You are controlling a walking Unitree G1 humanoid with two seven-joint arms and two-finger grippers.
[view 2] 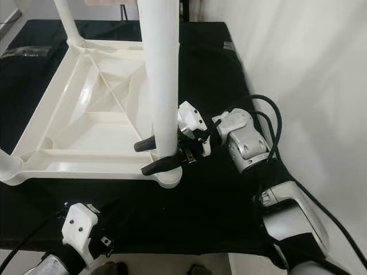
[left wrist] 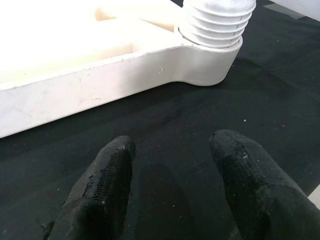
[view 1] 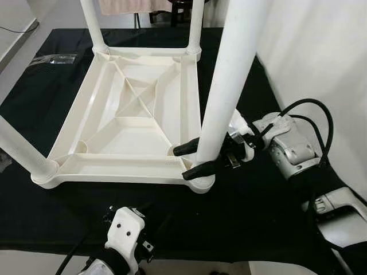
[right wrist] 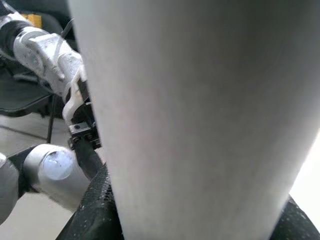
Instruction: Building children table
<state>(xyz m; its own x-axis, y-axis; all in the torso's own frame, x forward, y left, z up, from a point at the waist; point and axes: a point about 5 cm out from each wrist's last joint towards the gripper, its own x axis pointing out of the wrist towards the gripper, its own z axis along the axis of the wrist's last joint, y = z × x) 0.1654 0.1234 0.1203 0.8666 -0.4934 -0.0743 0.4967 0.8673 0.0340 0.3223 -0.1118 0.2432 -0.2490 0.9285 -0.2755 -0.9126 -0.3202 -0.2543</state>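
- The white plastic table top [view 1: 129, 112] lies upside down on a black cloth [view 1: 252, 212], ribbed underside facing up, with legs standing up from its corners.
- Two legs rise at the far corners, one on the far left [view 1: 92, 26] and one on the far right [view 1: 195, 26]. A third [view 1: 20, 150] leans out from the near left corner.
- The near right leg [view 1: 226, 86] stands in its corner socket [view 1: 202, 182], and this is the one being worked on.
- The right gripper [view 1: 194, 158] is clamped around that leg low down, just above the socket, one black finger on each side of the tube. In the right wrist view the leg [right wrist: 200, 115] sits tight between the fingers.
- The left gripper [left wrist: 170, 185] hovers over the cloth just in front of the table's near edge, fingers spread apart and holding nothing. Its wrist view shows a ribbed leg end [left wrist: 217, 22] seated in a corner socket.
- The leg looks like a light, hollow, stiff tube with a smooth surface, so I'd guess it could slip or turn in the grip.
- Holding it low, near the socket, seems the sensible place: pushing from higher up would likely tip the leg or lift the light table top.
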